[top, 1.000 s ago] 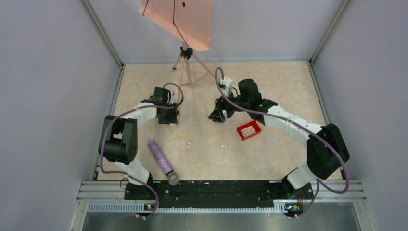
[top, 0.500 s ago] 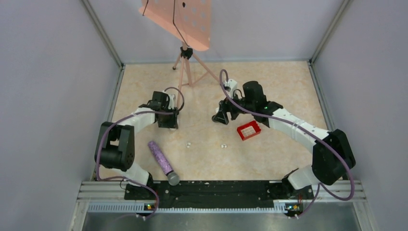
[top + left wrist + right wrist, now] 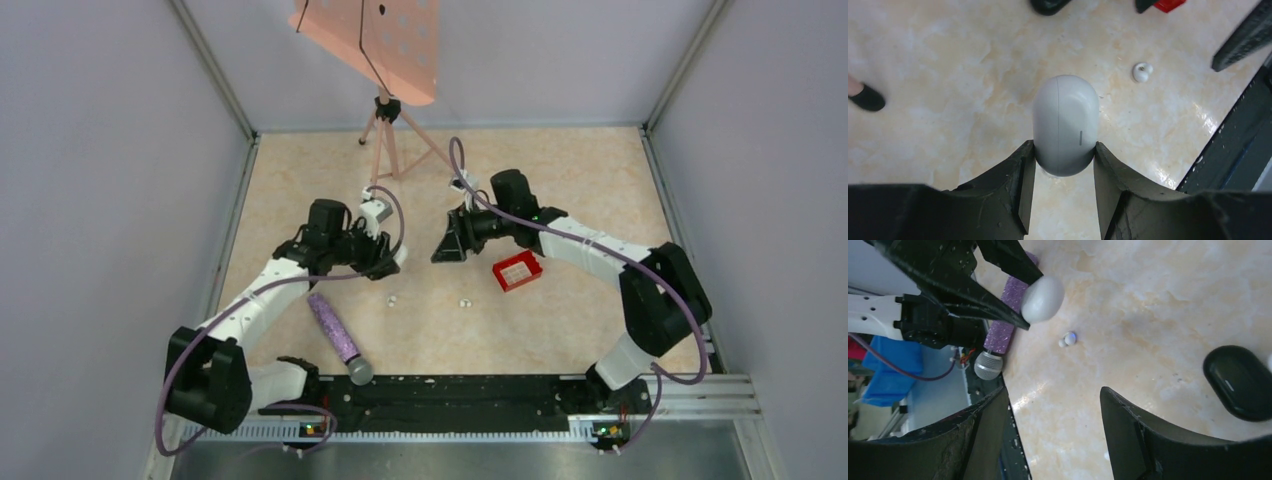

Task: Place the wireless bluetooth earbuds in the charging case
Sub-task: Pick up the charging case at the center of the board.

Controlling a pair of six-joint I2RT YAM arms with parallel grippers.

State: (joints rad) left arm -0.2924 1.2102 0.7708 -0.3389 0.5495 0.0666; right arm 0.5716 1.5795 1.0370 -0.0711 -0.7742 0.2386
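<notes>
The white pebble-shaped charging case (image 3: 1065, 125) sits closed between my left gripper's (image 3: 1064, 150) fingers, which are shut on its sides. In the top view that gripper (image 3: 390, 257) hangs over the table's middle. One tiny white earbud (image 3: 391, 299) lies just in front of it, also visible from the left wrist (image 3: 1142, 71) and the right wrist (image 3: 1068, 339). A second earbud (image 3: 465, 302) lies further right. My right gripper (image 3: 441, 252) faces the case (image 3: 1043, 298) from the right; its jaws (image 3: 1053, 405) stand wide open and empty.
A purple-handled microphone (image 3: 338, 335) lies at the near left. A red square basket (image 3: 517, 270) sits under the right forearm. A pink music stand (image 3: 385, 130) on a tripod stands at the back. A black oval object (image 3: 1240, 382) lies by the right gripper.
The left arm has swung right and nearer, carrying its gripper toward the table's middle. The right gripper has turned to face left toward it.
</notes>
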